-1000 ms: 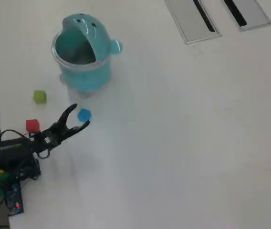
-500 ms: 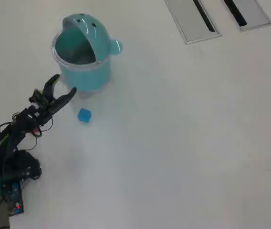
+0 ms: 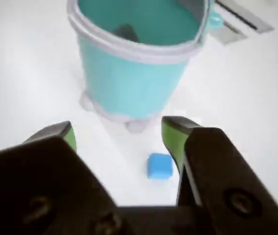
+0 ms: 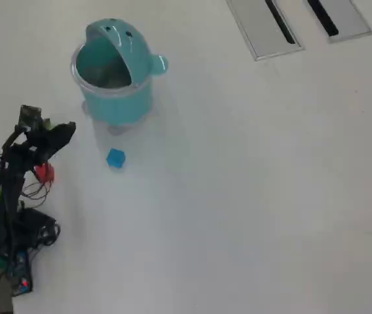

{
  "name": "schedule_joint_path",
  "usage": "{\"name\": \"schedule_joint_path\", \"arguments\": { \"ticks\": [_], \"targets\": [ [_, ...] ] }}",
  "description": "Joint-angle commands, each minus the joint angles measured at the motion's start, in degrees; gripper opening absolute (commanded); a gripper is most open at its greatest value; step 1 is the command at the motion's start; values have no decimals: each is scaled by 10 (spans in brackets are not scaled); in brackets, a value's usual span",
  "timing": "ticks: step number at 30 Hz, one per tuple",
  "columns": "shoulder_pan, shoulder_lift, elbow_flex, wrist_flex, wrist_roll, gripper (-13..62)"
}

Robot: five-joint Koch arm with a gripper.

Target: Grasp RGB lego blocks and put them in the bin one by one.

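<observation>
Gripper (image 3: pixel 117 134) stood wide open in wrist view, nothing between jaws; green fingertips (image 3: pixel 171 134) showed on both sides. Bin (image 4: pixel 114 98) stood with lid flipped up, mouth open; contents not clear. Blue block (image 4: pixel 115 157) lay on table just below bin in overhead view, apart from its base. Red block (image 4: pixel 44 173) sat farther left of bin, partly under arm. Yellow-green block partly visible behind gripper. Step judged: approach for a grasp, none made yet. Next move calls for descent over chosen block, jaws straddling it, then closure.
</observation>
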State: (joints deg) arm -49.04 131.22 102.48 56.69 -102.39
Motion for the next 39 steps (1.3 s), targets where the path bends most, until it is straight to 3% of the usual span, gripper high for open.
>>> {"name": "schedule_joint_path", "arguments": {
  "ticks": [1,10,19,39],
  "targets": [
    [-11,47,-54,11,-11,313],
    [-144,45,30,68,-16,313],
    [-161,45,144,54,-83,313],
    [-235,44,380,-45,-56,304]
  ]
}}
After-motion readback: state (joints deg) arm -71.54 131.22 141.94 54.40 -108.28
